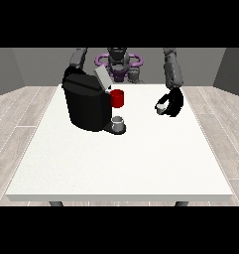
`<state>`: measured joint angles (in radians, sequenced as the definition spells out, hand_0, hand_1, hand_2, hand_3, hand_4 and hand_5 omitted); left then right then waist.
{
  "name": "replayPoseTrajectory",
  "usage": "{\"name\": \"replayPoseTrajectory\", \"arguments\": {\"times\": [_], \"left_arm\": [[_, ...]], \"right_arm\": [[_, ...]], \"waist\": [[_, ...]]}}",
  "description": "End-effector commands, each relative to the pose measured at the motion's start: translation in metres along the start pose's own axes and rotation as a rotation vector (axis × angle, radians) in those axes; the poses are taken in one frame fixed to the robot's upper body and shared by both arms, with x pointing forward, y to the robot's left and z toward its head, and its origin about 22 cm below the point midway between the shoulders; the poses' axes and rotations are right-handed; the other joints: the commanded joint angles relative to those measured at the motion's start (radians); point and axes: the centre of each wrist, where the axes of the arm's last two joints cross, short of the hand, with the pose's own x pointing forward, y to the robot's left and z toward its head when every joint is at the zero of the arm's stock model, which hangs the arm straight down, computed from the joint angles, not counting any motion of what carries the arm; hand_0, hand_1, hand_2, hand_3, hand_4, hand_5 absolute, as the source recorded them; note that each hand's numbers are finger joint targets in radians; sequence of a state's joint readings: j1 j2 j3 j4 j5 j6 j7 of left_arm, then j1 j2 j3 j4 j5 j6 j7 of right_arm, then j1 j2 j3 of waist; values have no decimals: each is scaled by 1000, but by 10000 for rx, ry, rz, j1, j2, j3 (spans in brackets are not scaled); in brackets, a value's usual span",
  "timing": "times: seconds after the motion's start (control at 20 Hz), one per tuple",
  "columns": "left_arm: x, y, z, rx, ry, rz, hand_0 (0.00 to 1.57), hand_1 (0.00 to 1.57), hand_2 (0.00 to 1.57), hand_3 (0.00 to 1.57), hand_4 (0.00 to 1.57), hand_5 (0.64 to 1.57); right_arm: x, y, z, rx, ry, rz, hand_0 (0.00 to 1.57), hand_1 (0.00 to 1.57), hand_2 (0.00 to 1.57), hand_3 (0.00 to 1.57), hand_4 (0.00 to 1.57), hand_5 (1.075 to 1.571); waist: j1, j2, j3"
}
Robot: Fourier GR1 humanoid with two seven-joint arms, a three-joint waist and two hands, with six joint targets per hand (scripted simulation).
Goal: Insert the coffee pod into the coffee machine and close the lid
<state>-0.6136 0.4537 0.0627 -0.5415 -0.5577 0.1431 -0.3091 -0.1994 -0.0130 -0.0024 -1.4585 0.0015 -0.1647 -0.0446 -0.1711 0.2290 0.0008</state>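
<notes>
While the arm at the view's right bends down over the far right part of the white table (116, 163), its black hand (171, 103) hangs just above the surface with the fingers curled around a small pale object, the coffee pod (161, 106), which peeks out at the hand's lower left side. Only a little of the pod shows; the rest is covered by the fingers. The hand and pod are well apart from the coffee machine (87, 105), which stands near the far left corner of the table.

That machine is a bulky black body with its grey lid (102, 78) tilted up and open at the top. A red holder (118, 98) juts out from the machine's front, and below it a small grey cup (118, 121) sits on the machine's dark base plate.

Of the other hand, at the view's left, only a little black can be seen: its arm drops behind the machine and most of the hand is hidden.

Most of the table's near half is bare white surface. Its legs show as short dark stubs under the near edge. Around it the floor (22, 119) is pale wood planking, and plain grey walls (22, 67) close the room at the back.
</notes>
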Motion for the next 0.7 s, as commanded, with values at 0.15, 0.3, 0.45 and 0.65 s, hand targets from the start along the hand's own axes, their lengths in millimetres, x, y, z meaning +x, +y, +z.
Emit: {"name": "replayPoseTrajectory", "arguments": {"times": [0.15, 0.3, 0.45, 0.65], "left_arm": [[-16, 17, 2, -19, -521, -507, 1225, 1225, 1358, 1305, 473, 1571], [8, 22, -13, 6, -1093, -174, 1424, 1424, 1457, 1423, 564, 1571], [32, 16, -21, -363, -1941, -124, 1450, 1450, 1452, 1388, 623, 1571], [52, 71, -38, -142, -2705, -206, 1323, 1323, 1383, 1352, 581, 1571]], "right_arm": [[18, 11, 2, -16, 50, 65, 0, 0, 0, 0, 398, 1571], [1, -8, -2, -172, 95, -171, 0, 0, 0, 0, 445, 1571], [-20, -17, 2, -351, 713, -19, 0, 0, 0, 0, 438, 1571], [-11, -10, -10, -99, 229, -36, 0, 0, 0, 0, 490, 1571]], "waist": [[-55, -15, -18], [-66, 32, -11], [236, -461, -6], [174, -183, -8]]}}
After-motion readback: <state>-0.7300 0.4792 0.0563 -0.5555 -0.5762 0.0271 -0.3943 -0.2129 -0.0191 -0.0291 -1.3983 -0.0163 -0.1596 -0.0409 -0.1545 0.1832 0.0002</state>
